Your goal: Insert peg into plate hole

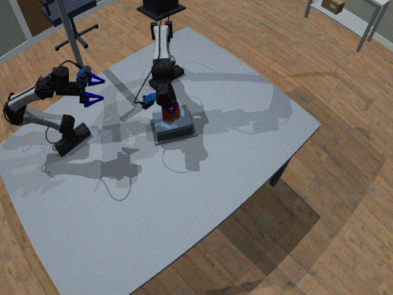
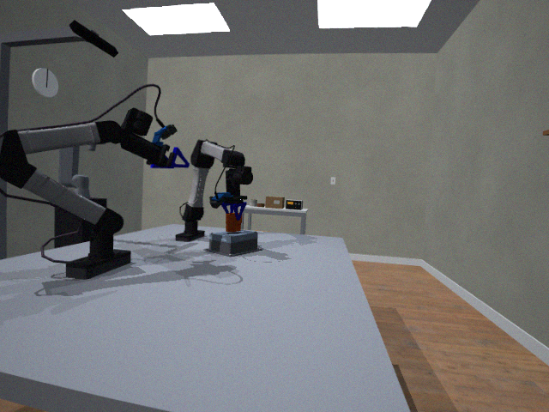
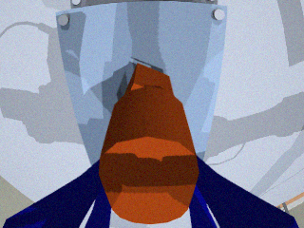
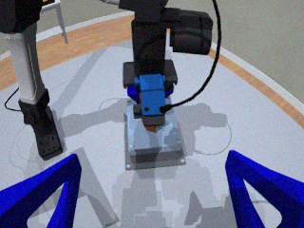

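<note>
Blue fingertips of the left gripper point(image 1: 171, 110) point(image 2: 233, 213) point(image 3: 149, 176), partly open, clasp an orange peg point(image 1: 171, 114) point(image 2: 232, 222) point(image 3: 149, 123) between them. Below them, the peg's lower end meets the plate point(image 1: 174, 126) point(image 2: 233, 241) point(image 3: 190, 62) point(image 4: 157, 142) at the hole; its exact depth cannot be told. Well apart, the right gripper point(image 1: 103, 90) point(image 4: 153, 161) stands wide open, holding nothing.

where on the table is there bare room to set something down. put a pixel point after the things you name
Roomiest: the table point(image 1: 152, 228) point(image 2: 221, 346) stretch between the block point(image 1: 175, 134) point(image 2: 232, 244) and the front edge, only shadows there. Crowded: around the block, under the left arm's jaws.
</note>
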